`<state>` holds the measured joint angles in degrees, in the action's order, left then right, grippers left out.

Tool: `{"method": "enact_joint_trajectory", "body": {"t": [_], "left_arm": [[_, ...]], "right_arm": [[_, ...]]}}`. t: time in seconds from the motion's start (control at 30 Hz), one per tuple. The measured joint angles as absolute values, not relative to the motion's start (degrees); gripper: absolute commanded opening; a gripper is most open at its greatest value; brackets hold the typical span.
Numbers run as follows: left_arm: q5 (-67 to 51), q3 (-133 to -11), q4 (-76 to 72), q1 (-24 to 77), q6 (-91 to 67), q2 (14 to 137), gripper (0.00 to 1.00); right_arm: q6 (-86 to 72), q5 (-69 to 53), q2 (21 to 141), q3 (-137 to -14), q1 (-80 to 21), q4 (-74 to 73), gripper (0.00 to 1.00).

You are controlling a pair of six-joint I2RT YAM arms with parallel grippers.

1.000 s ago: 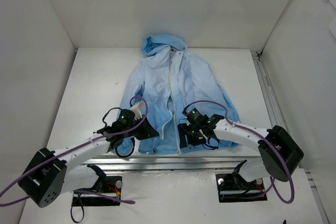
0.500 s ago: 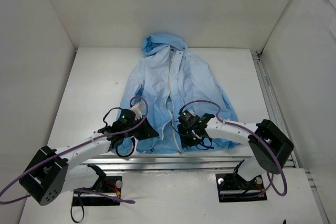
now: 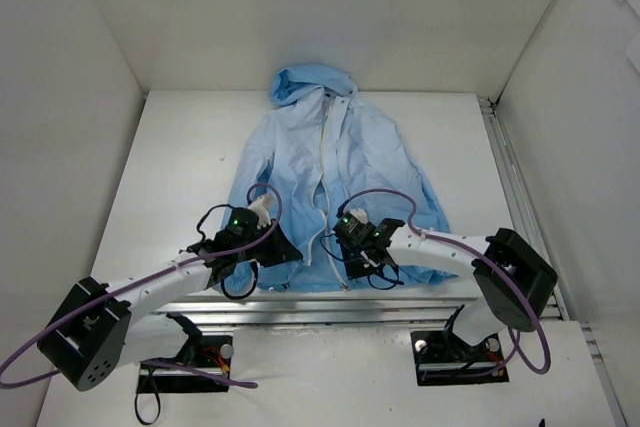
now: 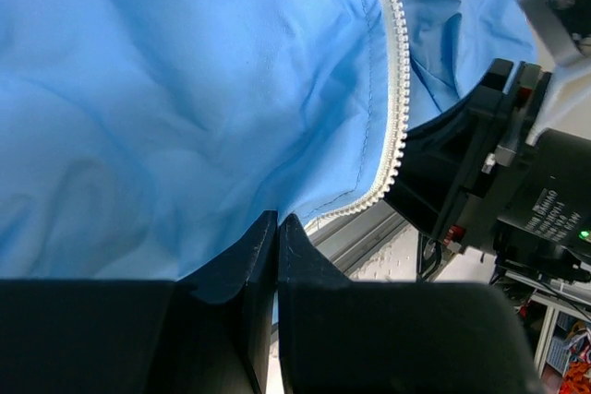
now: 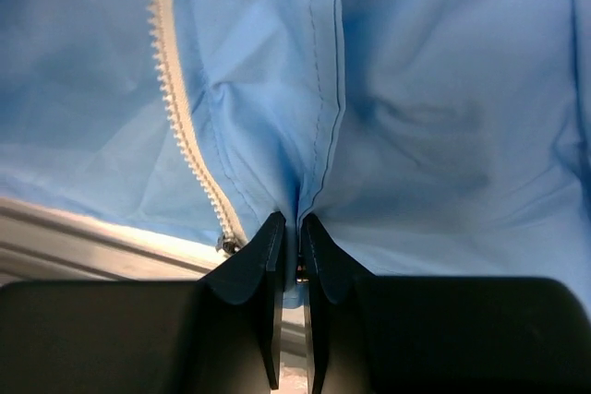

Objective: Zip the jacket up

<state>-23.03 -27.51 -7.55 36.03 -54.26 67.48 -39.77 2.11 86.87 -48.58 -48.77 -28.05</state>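
The jacket (image 3: 335,162) lies flat, hood far. My right gripper (image 5: 289,220) is clamped on its near hem just beside the zipper (image 5: 180,126). My left gripper (image 4: 277,220) is pinched on the hem further left.

Light-blue hooded jacket (image 3: 352,152) is lying flat on the bench (image 3: 180,167), front up, hood pointing away. Its white zipper (image 4: 398,89) is lying open down to the hem.
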Motion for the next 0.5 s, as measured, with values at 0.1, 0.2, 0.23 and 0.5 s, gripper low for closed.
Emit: {"method": "enact_joint_trajectory", "body": {"t": [0.1,0.2,0.23,0.5], "left_arm": [[-22.5,-27.9,-7.2,36.0,-54.6,67.3,0.0],[-21.8,-28.9,-5.8,36.0,-55.2,66.6,0.0],[-21.4,-29.3,-5.4,36.1,-55.4,66.4,0.0],[-15.9,-33.8,-0.4,36.1,-57.1,61.3,0.0]], "right_arm": [[-39.0,2.2,83.7,-48.6,-48.8,-28.1,0.0],[-38.1,2.5,78.5,-49.3,-48.8,-28.3,0.0],[-37.8,2.8,76.8,-49.8,-48.8,-28.4,0.0],[-35.0,13.9,62.7,-52.6,-49.0,-27.5,0.0]]}}
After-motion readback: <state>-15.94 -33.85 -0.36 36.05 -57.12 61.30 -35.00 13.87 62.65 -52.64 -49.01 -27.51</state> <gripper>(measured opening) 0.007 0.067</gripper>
